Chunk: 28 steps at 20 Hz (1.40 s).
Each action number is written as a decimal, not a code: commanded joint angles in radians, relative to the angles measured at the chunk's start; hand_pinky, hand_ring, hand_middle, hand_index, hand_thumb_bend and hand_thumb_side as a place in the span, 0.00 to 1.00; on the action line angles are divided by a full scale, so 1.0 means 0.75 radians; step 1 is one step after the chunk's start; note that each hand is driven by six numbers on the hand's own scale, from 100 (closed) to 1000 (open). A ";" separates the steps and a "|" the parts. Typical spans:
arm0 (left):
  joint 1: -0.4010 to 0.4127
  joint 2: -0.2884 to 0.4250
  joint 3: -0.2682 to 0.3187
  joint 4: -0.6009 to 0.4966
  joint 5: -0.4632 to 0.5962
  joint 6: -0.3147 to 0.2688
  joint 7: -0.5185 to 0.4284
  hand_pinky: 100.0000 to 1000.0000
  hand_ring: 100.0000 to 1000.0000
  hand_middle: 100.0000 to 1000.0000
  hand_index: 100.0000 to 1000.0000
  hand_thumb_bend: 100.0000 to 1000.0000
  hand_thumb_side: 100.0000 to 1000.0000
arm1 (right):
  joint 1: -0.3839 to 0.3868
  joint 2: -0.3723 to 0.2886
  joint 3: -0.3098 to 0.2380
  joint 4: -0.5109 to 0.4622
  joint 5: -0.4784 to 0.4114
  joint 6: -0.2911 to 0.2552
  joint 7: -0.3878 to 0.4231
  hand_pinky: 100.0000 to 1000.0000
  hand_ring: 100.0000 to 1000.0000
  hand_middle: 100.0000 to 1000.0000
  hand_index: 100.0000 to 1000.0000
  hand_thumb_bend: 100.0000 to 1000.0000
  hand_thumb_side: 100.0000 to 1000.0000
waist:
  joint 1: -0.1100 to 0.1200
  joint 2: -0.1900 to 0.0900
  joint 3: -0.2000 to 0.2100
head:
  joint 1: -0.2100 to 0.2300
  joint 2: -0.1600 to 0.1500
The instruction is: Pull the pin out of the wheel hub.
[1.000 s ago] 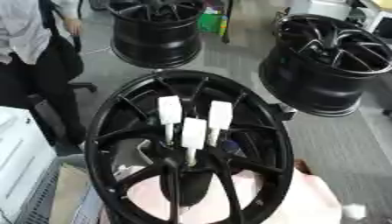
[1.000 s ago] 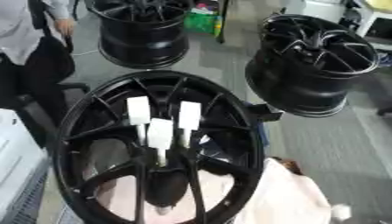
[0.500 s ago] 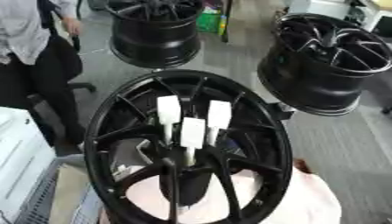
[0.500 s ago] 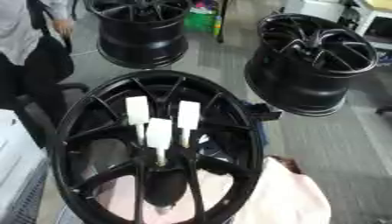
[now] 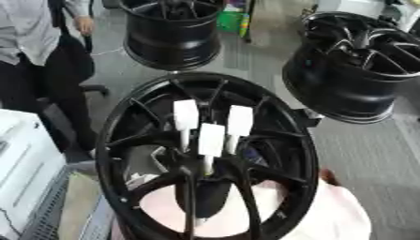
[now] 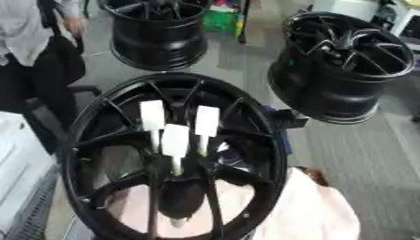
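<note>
Three white pins stand in the centre of the black wheel hub [image 5: 205, 154], each with a flat white head on a thin stem: the left pin [image 5: 186, 115] at about eleven o'clock of the hub's middle, the right pin [image 5: 239, 121] at one o'clock, and the front pin [image 5: 211, 139] just below and between them. All three appear seated, heads up and apart from one another. Neither robot hand shows in either eye view, so I cannot tell how the fingers stand, and nothing holds or touches a pin. By my reading, the scene fits a reach yet to come; any pull would call for fingers closing on one flat head and drawing straight along the stem. A pale pink cloth [image 5: 328, 215] lies under the wheel at five o'clock. Two more black wheels [image 5: 357, 70] stand on the floor at twelve and two o'clock.
</note>
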 commanded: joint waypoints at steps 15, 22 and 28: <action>-0.033 0.020 -0.072 -0.022 0.063 0.005 -0.108 0.76 0.85 0.58 0.82 0.14 0.52 | 0.208 0.036 -0.004 -0.599 -0.065 0.122 -0.174 0.83 0.77 0.70 0.80 0.00 0.37 | 0.004 0.013 -0.020 | 0.044 -0.010; -0.039 0.029 -0.079 -0.022 0.067 0.001 -0.118 0.76 0.85 0.58 0.82 0.13 0.52 | 0.263 0.078 -0.022 -0.687 -0.071 0.165 -0.242 0.82 0.76 0.69 0.80 0.00 0.37 | 0.005 0.022 -0.030 | 0.043 -0.017; -0.042 0.036 -0.084 -0.022 0.068 0.000 -0.124 0.76 0.85 0.58 0.82 0.13 0.52 | 0.285 0.102 -0.038 -0.719 -0.068 0.180 -0.263 0.82 0.76 0.68 0.80 0.00 0.37 | 0.008 0.027 -0.041 | 0.048 -0.024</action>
